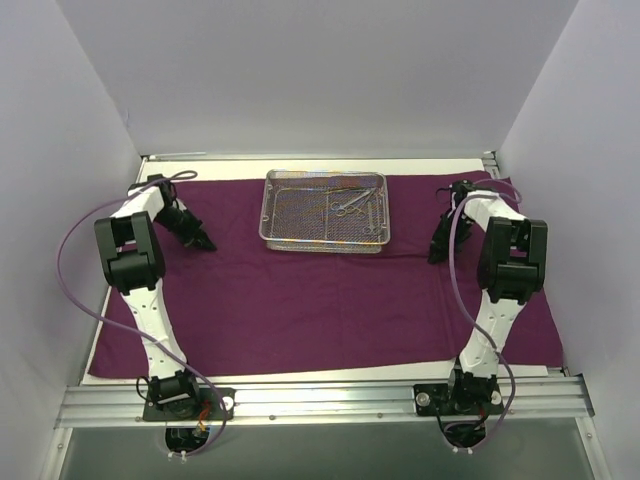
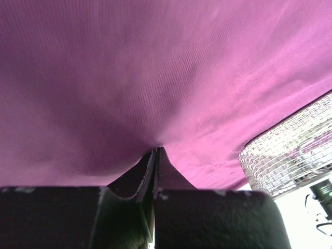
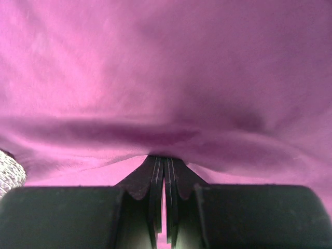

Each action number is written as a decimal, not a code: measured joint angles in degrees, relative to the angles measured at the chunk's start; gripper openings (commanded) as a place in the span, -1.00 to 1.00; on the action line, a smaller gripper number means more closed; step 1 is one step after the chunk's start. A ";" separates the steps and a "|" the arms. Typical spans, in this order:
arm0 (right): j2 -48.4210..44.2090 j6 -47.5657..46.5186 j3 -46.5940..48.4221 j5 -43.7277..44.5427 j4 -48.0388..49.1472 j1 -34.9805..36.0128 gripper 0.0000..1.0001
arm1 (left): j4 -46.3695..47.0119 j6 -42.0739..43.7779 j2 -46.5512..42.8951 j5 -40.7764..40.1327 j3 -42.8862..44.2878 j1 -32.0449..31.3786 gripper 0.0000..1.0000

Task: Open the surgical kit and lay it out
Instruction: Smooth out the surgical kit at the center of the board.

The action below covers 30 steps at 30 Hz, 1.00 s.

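The dark purple cloth (image 1: 320,310) lies spread flat over most of the table. On its far middle stands the silver wire-mesh tray (image 1: 272,205), with slim silver scissor-handled instruments (image 1: 352,205) lying inside. My left gripper (image 1: 207,244) is down on the cloth left of the tray. Its jaws are shut, and the cloth (image 2: 155,78) puckers into the tips (image 2: 156,150). My right gripper (image 1: 436,256) is down on the cloth right of the tray. It is shut too, with a fold of cloth (image 3: 166,129) gathered at its tips (image 3: 164,158).
White walls close in the left, right and back. Bare white table shows beyond the cloth's edges (image 1: 120,350). The tray's mesh wall (image 2: 290,150) is close to my left gripper's right. A sliver of the tray's mesh (image 3: 8,174) shows at the left edge of the right wrist view.
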 measured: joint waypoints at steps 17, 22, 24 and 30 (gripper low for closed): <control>-4.94 -1.29 -6.69 2.78 4.87 4.02 -1.00 | -3.48 1.86 4.94 -2.16 10.16 2.38 -0.95; -5.07 -1.11 -6.82 2.71 4.96 4.13 -1.00 | -5.25 2.64 6.91 -3.56 14.34 2.47 -0.95; -4.87 -1.07 -6.56 2.64 4.68 4.17 -1.00 | -5.84 2.99 7.45 -3.82 15.34 2.54 -0.95; -6.47 0.81 -9.09 2.54 6.73 6.12 -1.00 | -6.01 3.13 7.56 -3.80 15.47 3.34 -0.95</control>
